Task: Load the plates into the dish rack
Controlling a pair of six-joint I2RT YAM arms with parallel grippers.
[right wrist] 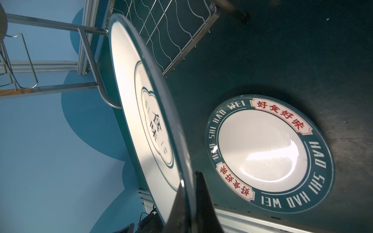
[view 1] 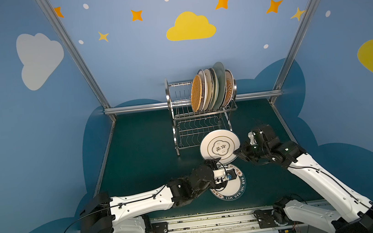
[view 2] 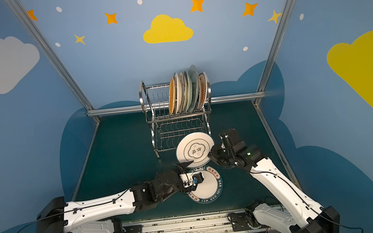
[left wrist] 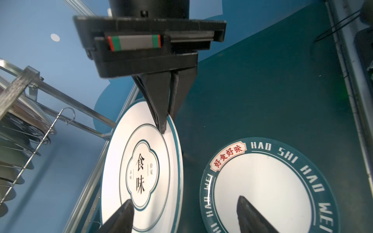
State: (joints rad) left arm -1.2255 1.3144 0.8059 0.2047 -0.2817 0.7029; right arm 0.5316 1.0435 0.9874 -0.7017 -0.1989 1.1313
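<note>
Plates (view 1: 211, 90) mostly racked, one more being held up front

The row is stood on edge in the upper tier of the dish rack (view 1: 168, 95). A white teal-rimmed plate (view 1: 220, 146) is pinched at its rim by the right gripper (view 1: 238, 152) and held tilted just in front of the rack. The left gripper (left wrist: 185, 199) is spread wide with nothing gripped. A lettered plate (view 1: 235, 189) is lying flat on the table (view 1: 141, 151).

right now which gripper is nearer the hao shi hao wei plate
Left. Left gripper hangs over the lettered plate; right gripper is past its far edge, shut on the white plate.
</note>
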